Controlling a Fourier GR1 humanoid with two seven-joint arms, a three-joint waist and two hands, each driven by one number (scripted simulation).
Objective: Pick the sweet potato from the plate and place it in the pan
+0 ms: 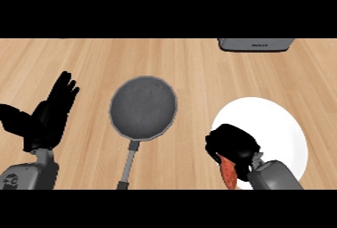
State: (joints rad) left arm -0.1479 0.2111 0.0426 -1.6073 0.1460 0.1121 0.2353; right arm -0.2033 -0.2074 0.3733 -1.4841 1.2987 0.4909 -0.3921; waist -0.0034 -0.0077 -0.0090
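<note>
Presently on the light wooden counter:

- Round dark grey frying pan, centre, its long handle running toward the lower edge; nothing in it.
- Round white plate, right of the pan, apart from it.
- Orange sweet potato, at the plate's lower left edge, its lower end showing beneath the right hand, whose black fingers are curled round it.
- Left hand, at left, fingers straight and up, resting, holding nothing.
- Grey appliance, top right edge, partly cut off.
</note>
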